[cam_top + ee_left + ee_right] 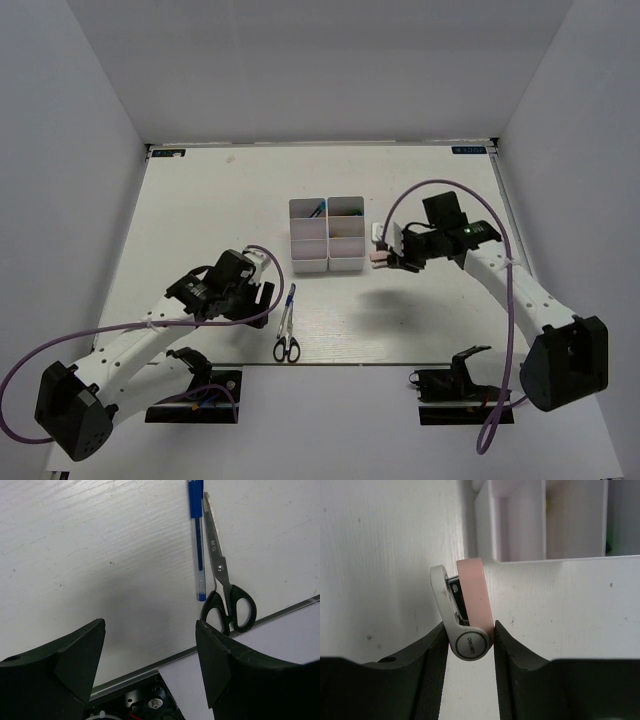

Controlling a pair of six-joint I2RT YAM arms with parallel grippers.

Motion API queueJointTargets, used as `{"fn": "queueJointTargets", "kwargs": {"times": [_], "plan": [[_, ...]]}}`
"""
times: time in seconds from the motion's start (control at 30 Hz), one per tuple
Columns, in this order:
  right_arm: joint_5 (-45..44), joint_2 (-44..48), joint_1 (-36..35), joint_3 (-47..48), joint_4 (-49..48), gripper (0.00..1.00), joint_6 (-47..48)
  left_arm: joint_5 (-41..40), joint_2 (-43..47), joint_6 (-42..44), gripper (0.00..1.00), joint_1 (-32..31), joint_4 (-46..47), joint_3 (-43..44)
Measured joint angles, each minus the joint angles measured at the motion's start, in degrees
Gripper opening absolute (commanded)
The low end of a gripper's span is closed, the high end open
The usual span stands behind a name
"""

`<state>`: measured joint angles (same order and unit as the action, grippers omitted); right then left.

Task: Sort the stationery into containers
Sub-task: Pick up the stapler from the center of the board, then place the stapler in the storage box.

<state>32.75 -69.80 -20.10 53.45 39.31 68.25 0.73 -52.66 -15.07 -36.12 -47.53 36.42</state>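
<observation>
The containers [327, 235] are a block of small white bins at the table's middle; a corner of them [492, 530] shows in the right wrist view. My right gripper [394, 260] hangs just right of the block, shut on a pink-white piece [470, 610] held upright between its fingers [469, 630]. The black-handled scissors [286, 340] and a thin blue pen [290, 297] lie side by side near the front edge. My left gripper [258, 298] hovers open just left of them. In its wrist view the pen [197, 545] and scissors [225, 585] lie beyond the right fingertip, and nothing sits in the gripper [150, 627].
The white part of the held piece hangs just right of the bins. A blue-green item [316, 209] sits in the back left bin. The table's front metal edge [150, 662] runs just below the left gripper. White walls enclose the table on three sides.
</observation>
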Motion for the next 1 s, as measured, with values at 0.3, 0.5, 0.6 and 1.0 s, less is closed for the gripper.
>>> {"fn": "queueJointTargets", "kwargs": {"times": [0.3,0.5,0.6,1.0], "plan": [[-13.07,-9.20,-12.98,13.35,-4.83,0.00,-20.13,0.37,-0.63,0.00,0.83,0.00,0.02,-0.20],[-19.23,-13.79,-18.82,15.47,-3.23,0.00,-19.28,0.66,-0.79,0.07,0.83,0.00,0.00,-0.20],[-22.38,-15.45,-20.57,15.50,-3.02,0.00,-17.88,0.90,-0.79,0.13,0.83,0.00,0.00,-0.22],[-33.24,-22.27,-23.08,17.94,-3.50,0.00,-15.28,1.70,-0.76,0.42,0.83,0.00,-0.02,-0.39]]}}
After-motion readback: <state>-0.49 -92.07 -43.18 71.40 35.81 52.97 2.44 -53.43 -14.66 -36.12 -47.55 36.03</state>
